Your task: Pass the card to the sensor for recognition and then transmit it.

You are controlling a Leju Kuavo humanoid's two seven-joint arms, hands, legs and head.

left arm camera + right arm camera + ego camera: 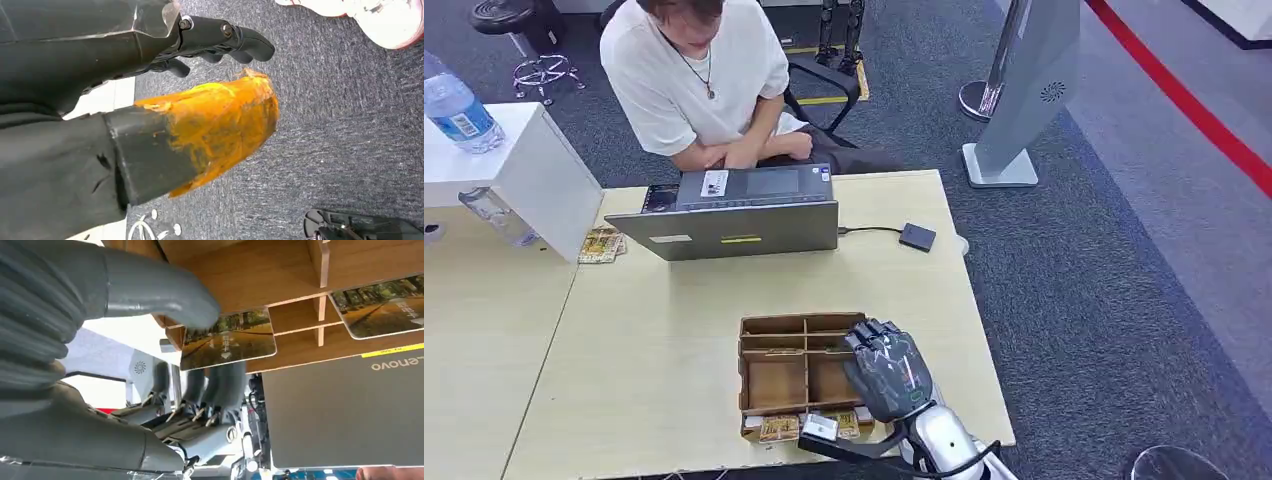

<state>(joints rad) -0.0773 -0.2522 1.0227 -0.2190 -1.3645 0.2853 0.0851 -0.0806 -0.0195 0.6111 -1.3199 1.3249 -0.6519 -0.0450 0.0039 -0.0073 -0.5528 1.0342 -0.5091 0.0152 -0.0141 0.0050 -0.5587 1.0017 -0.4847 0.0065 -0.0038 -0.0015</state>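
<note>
Under right hand's (150, 405) thumb and fingers, card (227, 337) sits in wooden organizer (776, 380) compartment; thumb above, fingers below its edge, contact looks made, firm pinch not certain. Card likely thin, light, stiff, glossy and slippery; best taken by free edge, thumb on face. Right wrist view: two cards, second (382, 305) in neighbouring slot. Head view: more cards along organizer front, count unclear. One laptop (734, 215), one sensor (917, 237) on counter (644, 320). Left hand (220, 42) hangs over floor, wide open, holding nothing.
</note>
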